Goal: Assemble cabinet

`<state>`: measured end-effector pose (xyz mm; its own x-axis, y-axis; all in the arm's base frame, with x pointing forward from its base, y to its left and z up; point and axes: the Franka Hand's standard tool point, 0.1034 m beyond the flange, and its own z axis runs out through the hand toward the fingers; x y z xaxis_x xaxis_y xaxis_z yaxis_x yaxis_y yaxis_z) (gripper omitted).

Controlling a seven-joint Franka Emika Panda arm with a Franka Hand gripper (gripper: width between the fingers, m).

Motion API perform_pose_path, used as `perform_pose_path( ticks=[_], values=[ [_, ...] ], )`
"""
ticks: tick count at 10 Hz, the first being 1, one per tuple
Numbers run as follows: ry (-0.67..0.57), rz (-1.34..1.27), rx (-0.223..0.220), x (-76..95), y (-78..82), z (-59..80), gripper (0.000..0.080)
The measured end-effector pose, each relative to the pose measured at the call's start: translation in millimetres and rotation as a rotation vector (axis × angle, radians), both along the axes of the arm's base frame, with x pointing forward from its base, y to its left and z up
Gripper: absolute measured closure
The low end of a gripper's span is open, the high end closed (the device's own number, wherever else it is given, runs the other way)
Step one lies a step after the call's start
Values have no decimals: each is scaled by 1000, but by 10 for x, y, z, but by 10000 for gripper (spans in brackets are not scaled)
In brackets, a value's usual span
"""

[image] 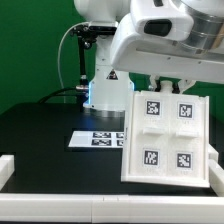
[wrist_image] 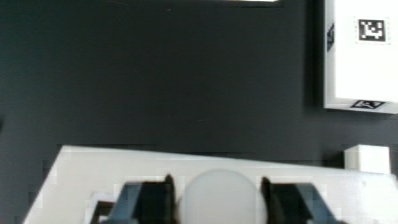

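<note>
Arm (image: pixel 150 35) of smooth white rounded shells; black cable (image: pixel 66 50) beside the blue-glowing pedestal (image: pixel 105 92); dark gripper (wrist_image: pixel 217 200) fingers (wrist_image: pixel 146 198).

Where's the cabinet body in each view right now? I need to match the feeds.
Exterior view: cabinet body hangs tilted at the exterior view's right, four tags showing.
Wrist view: cabinet body is the white slab at the claw.
Shared landmark: the gripper, in both views.

Exterior view: the cabinet panel (image: pixel 165 135) hangs tilted at the exterior view's right, its top edge held between the fingers of the gripper (image: pixel 166 88). Its lower edge hangs above the table (image: pixel 45 120). The marker board (image: pixel 95 139) lies flat just beside it, to the exterior view's left and before the robot pedestal (image: pixel 106 92). Wrist view: a small block (wrist_image: pixel 368 157) lies between panel and a white tagged box.
</note>
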<state>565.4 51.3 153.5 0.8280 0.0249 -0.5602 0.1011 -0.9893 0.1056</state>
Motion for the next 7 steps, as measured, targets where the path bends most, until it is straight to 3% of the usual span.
perform_pose_path(
  ticks=[4,7],
  values=[
    [36,64,40,64,75,-50,578],
    [17,63,40,129,49,-64,578]
  ],
)
